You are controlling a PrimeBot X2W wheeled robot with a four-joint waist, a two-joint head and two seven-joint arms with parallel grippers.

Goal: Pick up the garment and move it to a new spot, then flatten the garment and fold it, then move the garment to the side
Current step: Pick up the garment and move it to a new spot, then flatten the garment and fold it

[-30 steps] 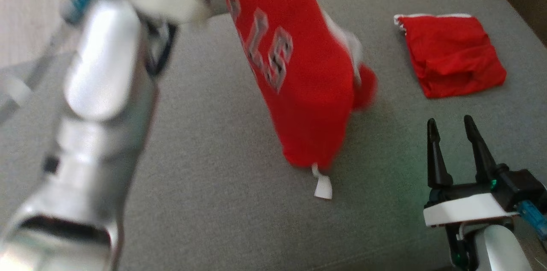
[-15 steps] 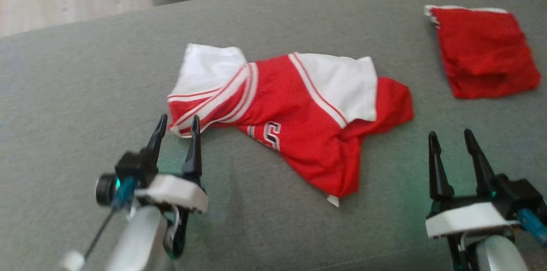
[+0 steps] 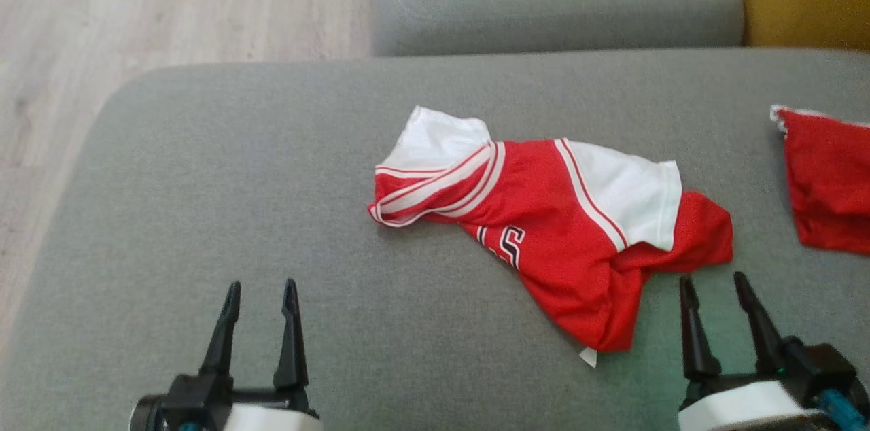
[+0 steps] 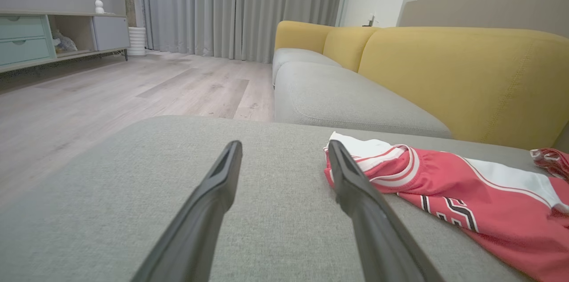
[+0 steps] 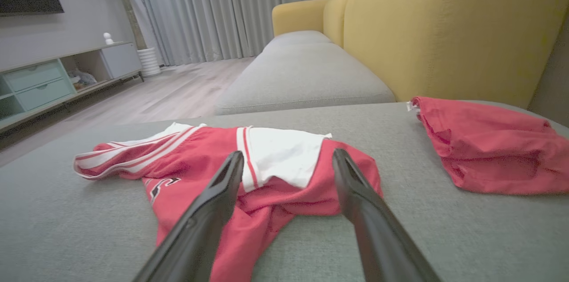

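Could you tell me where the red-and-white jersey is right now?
The jersey lies crumpled on the grey cushion, right of centre in the head view, ahead of the right gripper.

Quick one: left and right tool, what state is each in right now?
Left tool: open, empty, apart from the red-and-white garment.
Right tool: open, empty, tips near the garment's edge.

On the crumpled red-and-white jersey garment (image 3: 564, 247) lying before me, I can read one black block letter edged in white (image 3: 512, 245), an S. Its neighbour is folded under, and the small white hem tag (image 3: 588, 357) is too small to read.
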